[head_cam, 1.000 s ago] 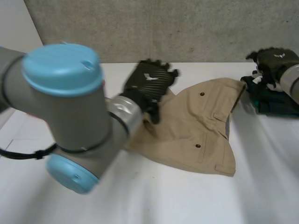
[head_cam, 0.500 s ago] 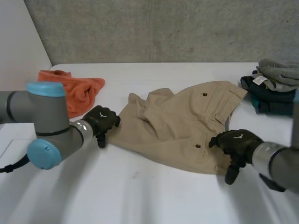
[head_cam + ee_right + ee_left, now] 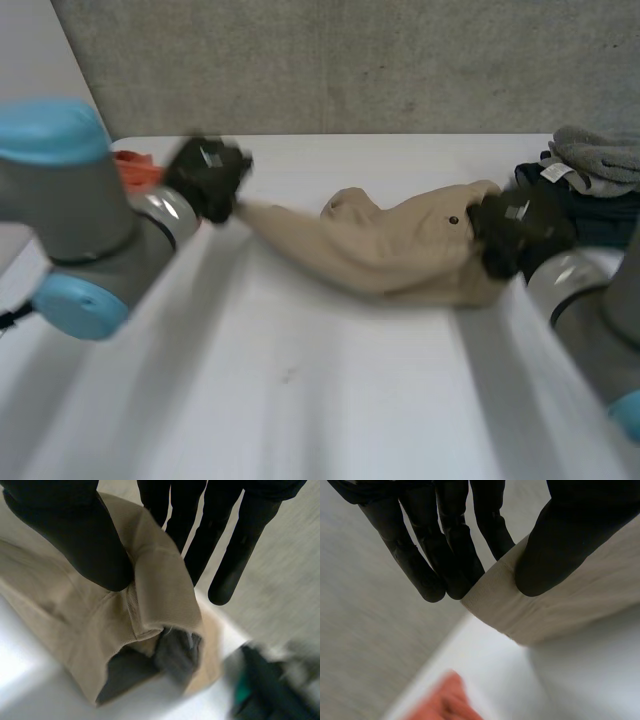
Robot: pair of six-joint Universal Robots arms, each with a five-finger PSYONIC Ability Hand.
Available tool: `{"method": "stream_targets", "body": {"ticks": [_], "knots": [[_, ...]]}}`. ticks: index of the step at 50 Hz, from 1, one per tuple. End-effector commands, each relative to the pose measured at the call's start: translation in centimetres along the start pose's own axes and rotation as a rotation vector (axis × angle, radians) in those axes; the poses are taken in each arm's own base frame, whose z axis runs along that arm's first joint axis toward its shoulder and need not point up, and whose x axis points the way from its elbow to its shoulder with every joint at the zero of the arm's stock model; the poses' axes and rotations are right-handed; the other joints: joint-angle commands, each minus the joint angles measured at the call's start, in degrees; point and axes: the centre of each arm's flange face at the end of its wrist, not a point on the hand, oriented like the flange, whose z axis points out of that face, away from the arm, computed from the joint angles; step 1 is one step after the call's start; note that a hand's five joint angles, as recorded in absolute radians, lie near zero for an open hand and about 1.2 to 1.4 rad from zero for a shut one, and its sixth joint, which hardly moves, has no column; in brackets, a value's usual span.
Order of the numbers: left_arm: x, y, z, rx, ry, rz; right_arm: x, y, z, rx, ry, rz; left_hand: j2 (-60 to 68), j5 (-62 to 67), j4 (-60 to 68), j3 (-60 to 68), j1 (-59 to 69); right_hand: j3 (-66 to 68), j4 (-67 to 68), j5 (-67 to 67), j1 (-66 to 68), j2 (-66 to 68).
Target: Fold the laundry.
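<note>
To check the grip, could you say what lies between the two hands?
Tan shorts span from left hand to right hand, seen in the head view.

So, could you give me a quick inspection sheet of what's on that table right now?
Surface: white table.
Job's things: beige shorts stretched between the two hands; orange cloth beside the left robot hand; dark garments stacked at the far right, with a grey cloth on top.
Clutter: nothing seen.
Robot hands: the left robot hand pinches one end of the shorts between thumb and fingers; the right robot hand pinches the waist end the same way.
Cables: a black cable at the left robot arm.
Surroundings: grey concrete wall behind the table.
</note>
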Motion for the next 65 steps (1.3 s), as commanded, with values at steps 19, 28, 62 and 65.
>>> {"method": "stream_targets", "body": {"ticks": [19,28,62,65], "knots": [[-11.7,-15.7,-3.0,0.428,-0.307,-0.147,5.8,-15.3,3.0,0.243,0.076,0.166,11.6,13.1,11.6,12.1,13.1,13.9,11.5,14.1,16.6,12.3],[-10.9,-6.7,7.5,0.291,-0.347,-0.074,0.8,-8.4,11.1,0.184,0.163,0.167,11.6,13.1,11.6,12.1,13.1,13.9,11.5,14.1,16.6,12.3],[3.7,2.5,-7.8,-0.294,0.260,-0.273,0.4,-1.1,0.3,-0.258,-0.416,-0.068,-25.3,-23.7,-25.3,-24.8,-23.7,-34.6,-37.0,-34.4,-31.9,-36.2],[5.5,4.4,-9.4,-0.381,0.355,-0.287,0.3,0.5,-1.0,-0.284,-0.502,-0.109,-19.5,-18.0,-19.5,-19.0,-18.0,-25.0,-27.5,-24.8,-22.3,-26.6]]}}
